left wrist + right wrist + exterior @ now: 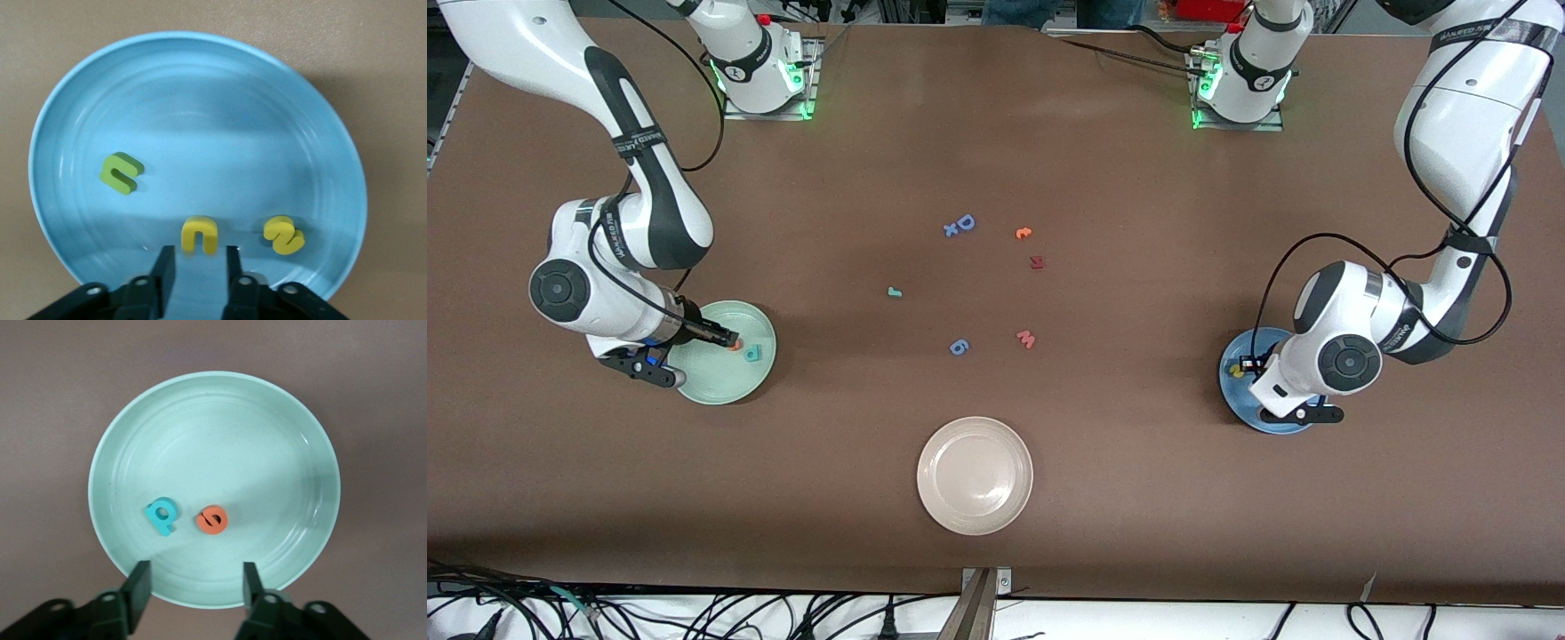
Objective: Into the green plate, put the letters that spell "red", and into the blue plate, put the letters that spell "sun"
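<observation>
Fingers (140,590) of the right gripper (193,587) stand wide apart and empty over the green plate (280,440), where the teal "d" (162,515) and orange "e" (212,519) lie side by side. Left gripper (197,267) fingers, narrowly parted and empty, hang over the blue plate (200,100) holding the yellow "u" (199,235), yellow "s" (284,235) and green "n" (120,173). On the counter (1138,498) nearer the green plate than the blue one lies the teal "r" (894,292).

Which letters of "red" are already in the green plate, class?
Two of three. The green plate holds the teal "d" and orange "e"; the teal "r" lies out on the table.
</observation>
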You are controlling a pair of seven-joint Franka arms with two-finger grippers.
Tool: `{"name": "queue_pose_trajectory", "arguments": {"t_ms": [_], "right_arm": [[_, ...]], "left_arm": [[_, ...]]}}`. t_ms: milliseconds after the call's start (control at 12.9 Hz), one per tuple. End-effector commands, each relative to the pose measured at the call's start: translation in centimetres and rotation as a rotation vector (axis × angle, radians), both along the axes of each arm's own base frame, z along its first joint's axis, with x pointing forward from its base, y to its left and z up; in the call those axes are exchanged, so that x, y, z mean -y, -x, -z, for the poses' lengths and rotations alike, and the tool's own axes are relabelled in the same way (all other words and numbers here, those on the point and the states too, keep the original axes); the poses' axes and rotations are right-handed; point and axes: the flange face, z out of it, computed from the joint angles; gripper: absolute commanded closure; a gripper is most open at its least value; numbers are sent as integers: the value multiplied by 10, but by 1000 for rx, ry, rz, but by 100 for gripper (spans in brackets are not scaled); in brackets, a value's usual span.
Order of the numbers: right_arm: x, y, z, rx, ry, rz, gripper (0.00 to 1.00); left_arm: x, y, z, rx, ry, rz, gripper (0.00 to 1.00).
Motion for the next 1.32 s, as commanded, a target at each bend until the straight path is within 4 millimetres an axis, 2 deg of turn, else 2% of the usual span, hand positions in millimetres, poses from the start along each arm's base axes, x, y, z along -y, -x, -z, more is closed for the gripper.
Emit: {"name": "queue_pose_trajectory", "arguments": {"t_ms": [0,78,155,311,466,544,777,855,933,1010,1166,1244], "right_arm": [[-7,8,-10,14,-4,-7,2],[-16,9,-10,16,1,20,2],[-29,9,-11,19,10,59,2],[-51,9,-12,40,14,113,2],[-94,14,-6,54,16,156,2],[-114,17,0,66,14,187,2],[-166,28,21,87,2,237,2],[-184,32,31,98,-2,259,2],[-197,35,38,112,-14,278,2],[-203,37,42,116,-18,287,2],[-229,49,48,112,-40,290,2],[-236,53,49,111,-41,304,2]], "left_arm": [[-2,-2,-8,9,6,36,0],[2,-1,-12,8,4,41,0],[4,-2,-25,15,-1,45,0],[25,-3,-70,45,52,27,0],[56,4,-130,82,69,48,0],[63,7,-163,92,88,31,0],[71,19,-257,54,106,20,0],[69,22,-283,47,117,103,0],[77,34,-310,78,94,227,0],[64,35,-318,79,87,277,0],[43,46,-351,116,97,318,0],[25,49,-359,118,117,351,0]]}}
